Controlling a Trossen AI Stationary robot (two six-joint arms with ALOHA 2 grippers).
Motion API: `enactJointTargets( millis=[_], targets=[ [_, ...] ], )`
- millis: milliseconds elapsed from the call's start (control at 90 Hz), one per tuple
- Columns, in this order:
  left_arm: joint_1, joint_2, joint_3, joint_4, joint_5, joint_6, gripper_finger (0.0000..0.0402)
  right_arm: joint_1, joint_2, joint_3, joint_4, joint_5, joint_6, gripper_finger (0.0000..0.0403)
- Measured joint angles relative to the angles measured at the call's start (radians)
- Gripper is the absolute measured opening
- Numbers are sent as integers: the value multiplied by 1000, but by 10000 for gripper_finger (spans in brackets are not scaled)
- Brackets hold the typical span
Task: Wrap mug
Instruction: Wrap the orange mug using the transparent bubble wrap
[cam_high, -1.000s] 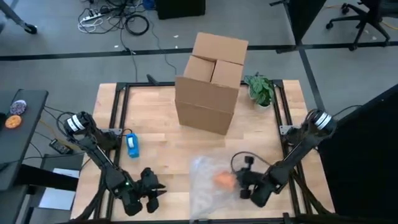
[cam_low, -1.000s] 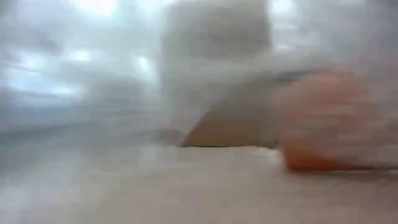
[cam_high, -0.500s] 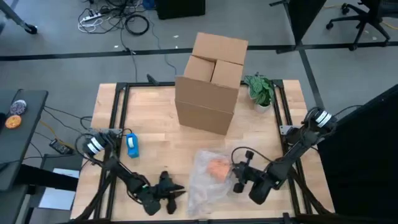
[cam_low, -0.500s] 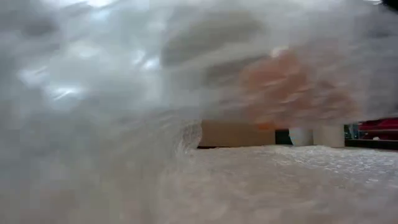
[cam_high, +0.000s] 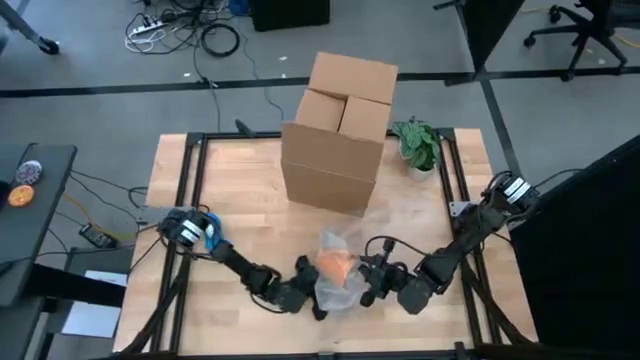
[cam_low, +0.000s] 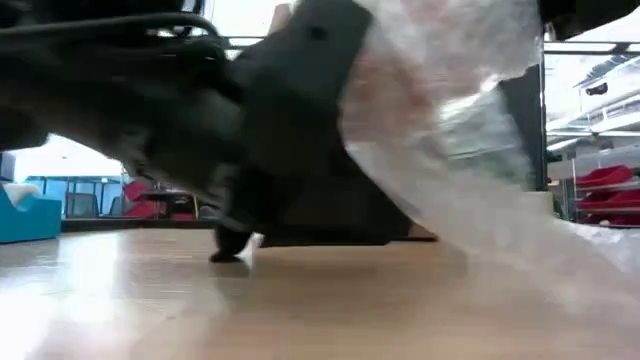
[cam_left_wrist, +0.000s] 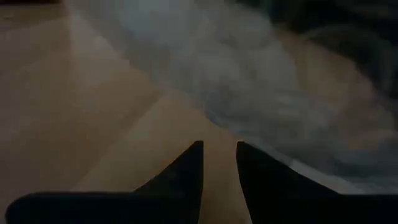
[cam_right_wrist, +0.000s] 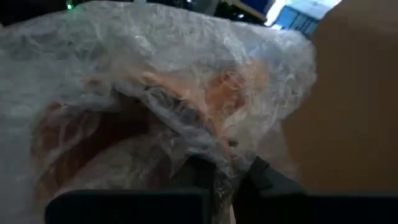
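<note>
One cardboard box (cam_high: 340, 135) is standing at upper centre of the high view, flaps partly folded in; its contents cannot be seen. One orange mug (cam_high: 337, 266) is held up off the table at centre, sitting inside a single crumpled sheet of clear bubble wrap (cam_high: 340, 287) that is bunching around it. One small potted plant (cam_high: 417, 143) is sitting just right of the box. One blue object (cam_high: 209, 230) is lying at the left side, partly hidden by the left arm. Left gripper (cam_high: 305, 293) is reaching in from lower left, fingers nearly together with a thin gap, nothing between them, tips just beside the wrap's left edge. Right gripper (cam_high: 372, 283) is coming from lower right, fingers pinching a fold of the bubble wrap at the mug's right side.
</note>
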Motion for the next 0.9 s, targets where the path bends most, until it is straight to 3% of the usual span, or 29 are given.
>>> enactJointTargets(
  millis=[144,367,522,689,767,900],
  targets=[
    [10,-22,3,-69,-6,72,80,-19,11,0,-17,89,38,0],
    [-23,-190,3,-539,-26,52,80,-16,57,-1,-110,42,215,0],
    [-58,-266,2,-888,87,-49,80,-26,141,-1,-4,45,250,0],
    [-122,-338,1,-1217,134,-250,80,-28,268,59,173,71,133,0],
    [-166,-375,0,-1272,129,-304,80,-28,346,136,217,106,5,0],
    [-234,-440,2,-1275,-23,-340,80,-30,488,303,222,114,-168,0]
  ],
)
